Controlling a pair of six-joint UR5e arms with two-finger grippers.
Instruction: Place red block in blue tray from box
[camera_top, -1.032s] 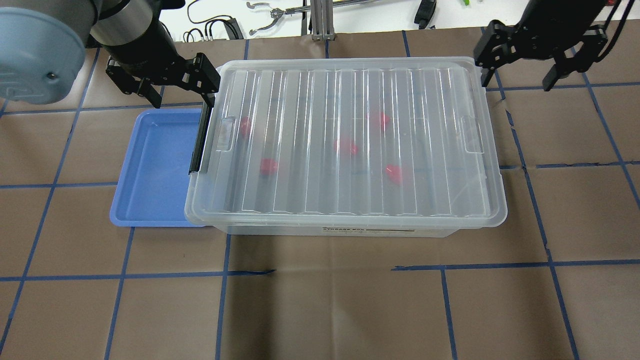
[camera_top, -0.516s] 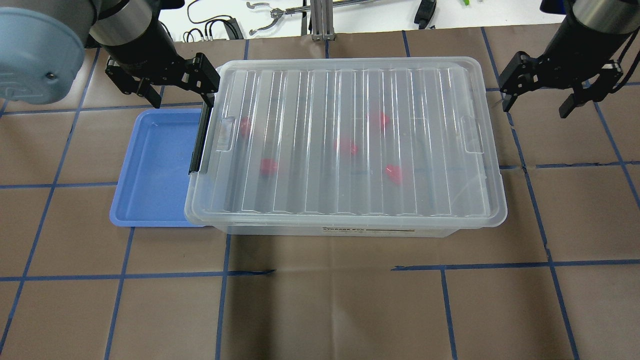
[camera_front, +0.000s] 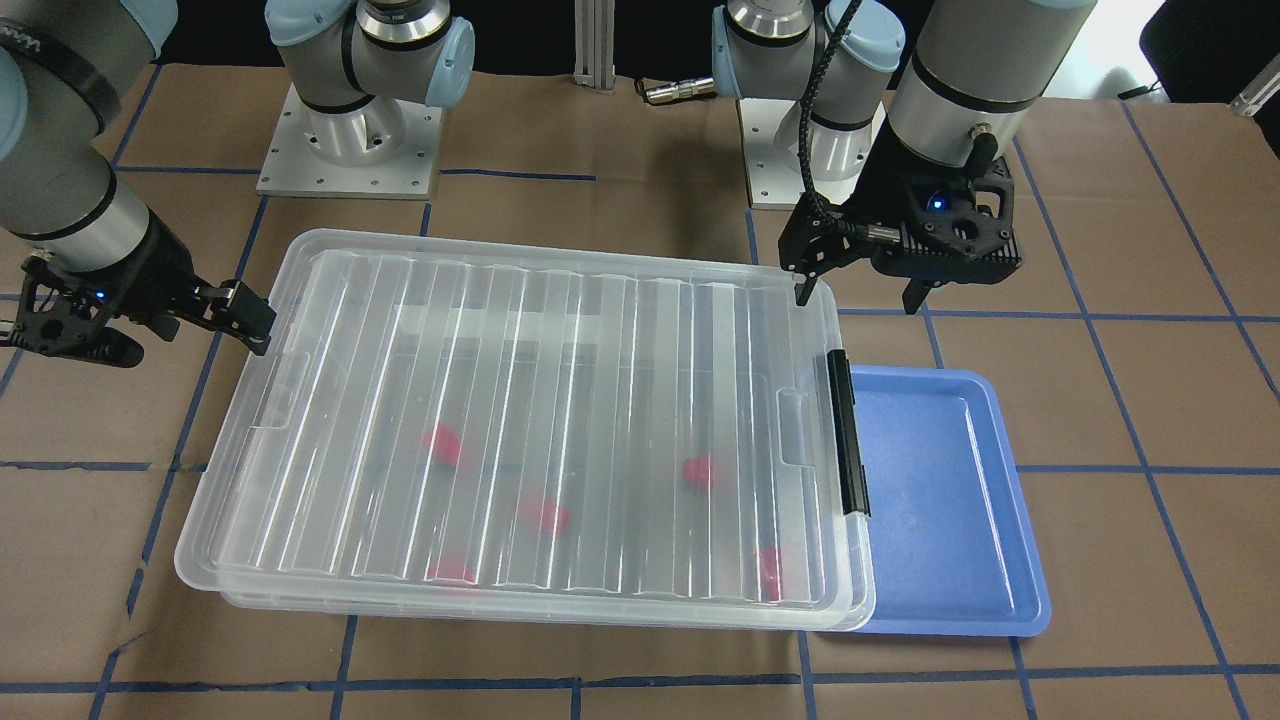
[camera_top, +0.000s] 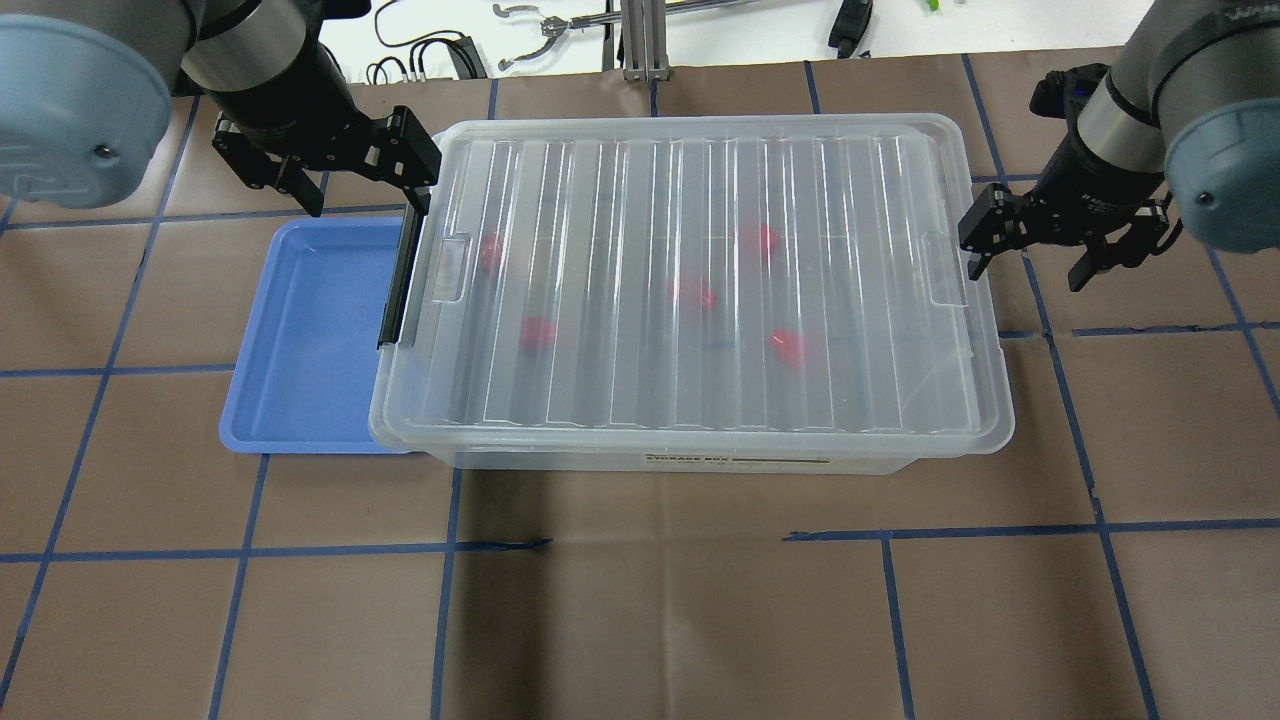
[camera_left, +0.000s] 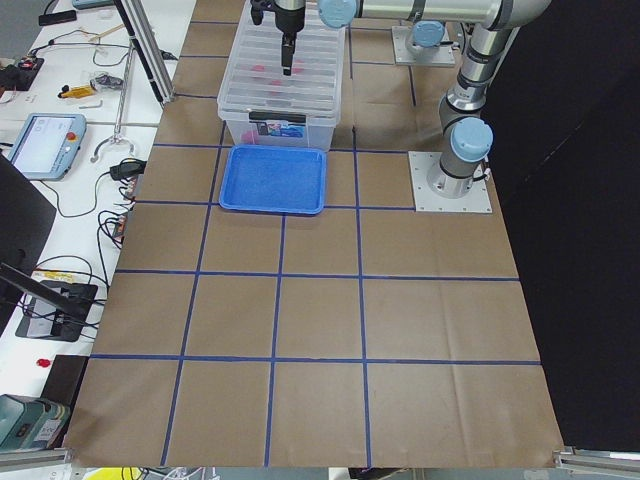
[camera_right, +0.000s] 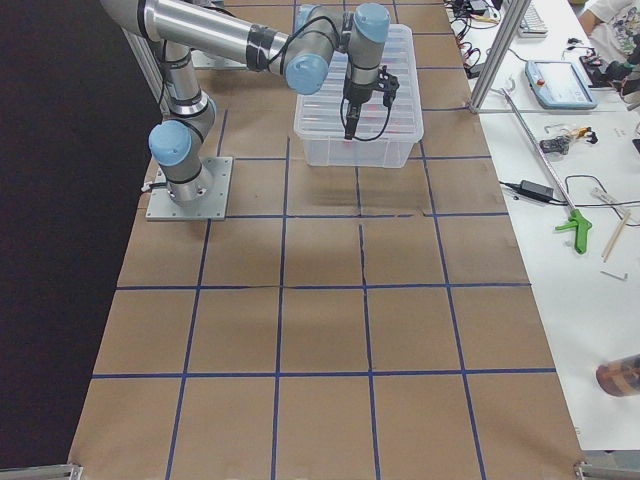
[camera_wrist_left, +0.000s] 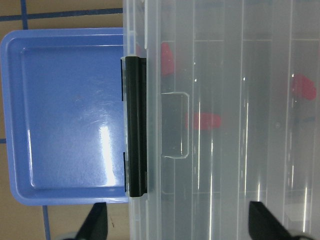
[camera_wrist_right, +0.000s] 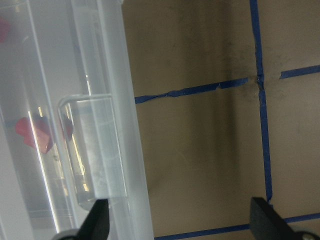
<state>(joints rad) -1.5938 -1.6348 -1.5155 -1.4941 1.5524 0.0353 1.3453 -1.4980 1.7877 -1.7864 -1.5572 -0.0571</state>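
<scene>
Arms sit one at each short end of the box (camera_top: 700, 455), and I reckon the lid (camera_top: 620, 190) is why. It's closed over all five red blocks (camera_top: 692, 293), so you can't get at any of them yet.

Going left to right in the overhead view, the blue tray (camera_top: 310, 330) is empty and tucked right against the box's latch end. Its edge slips under the lid's overhang, so the carry should be short once a block is out. I'd watch that it doesn't crowd the latch when that swings, though.

Your left claw (camera_top: 362, 195) hangs spread wide and empty at the far corner of that end. One finger is out by the tray's far rim and the other is at the lid's corner. From its wrist camera the tips straddle the line of the black latch (camera_wrist_left: 136, 125), which looks to me like lining up to flip it.

Inside, the nearest red block (camera_top: 490, 252) lies just behind the latch. The others sit toward the middle, all blurred by the ribbed plastic.

Your right claw (camera_top: 1028, 262) is also spread and holding nothing. It straddles the rim at the opposite end, beside the moulded recess, and no black latch shows there. My guess is it's there to steady or lift that side.
</scene>
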